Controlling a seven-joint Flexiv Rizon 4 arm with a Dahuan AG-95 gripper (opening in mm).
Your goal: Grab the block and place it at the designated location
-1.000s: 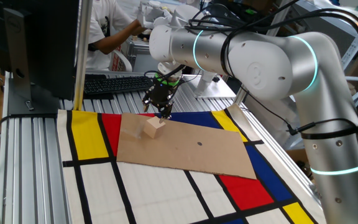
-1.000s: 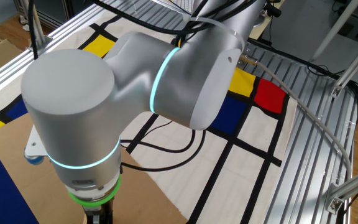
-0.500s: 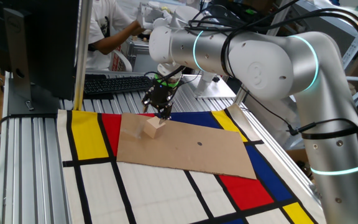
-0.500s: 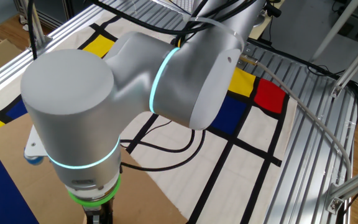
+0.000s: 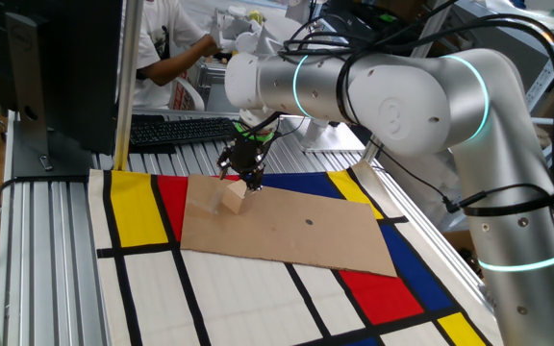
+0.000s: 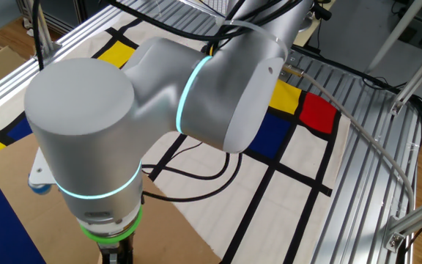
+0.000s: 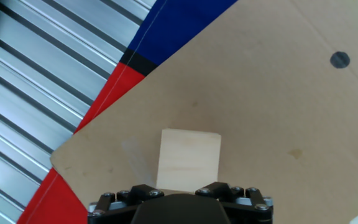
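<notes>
The block (image 5: 235, 198) sits on the left part of a brown cardboard sheet (image 5: 296, 235), near its far left corner, with the sheet laid over a mat of red, yellow, blue and white panels (image 5: 133, 207). In the hand view the block (image 7: 189, 159) lies directly ahead of the gripper housing, square to it, its pale faces plain and flat.

It looks like bare wood: light, rigid, not fragile, with dry faces that should give decent friction. Two opposite vertical faces are the sensible place to take hold, pads low and centred so it cannot twist out. Being small, it would probably skid on the smooth cardboard if one finger touches first.

The gripper (image 5: 245, 176) hangs just above and behind the block, apparently apart from it and holding nothing. Its jaws are spread open: in the fixed view the fingers stand apart, though the hand view crops them out.

To the right, a dark dot (image 7: 340, 60) marks the cardboard, possibly the designated spot. The other fixed view is filled by the arm (image 6: 160, 110), hiding block and gripper alike
</notes>
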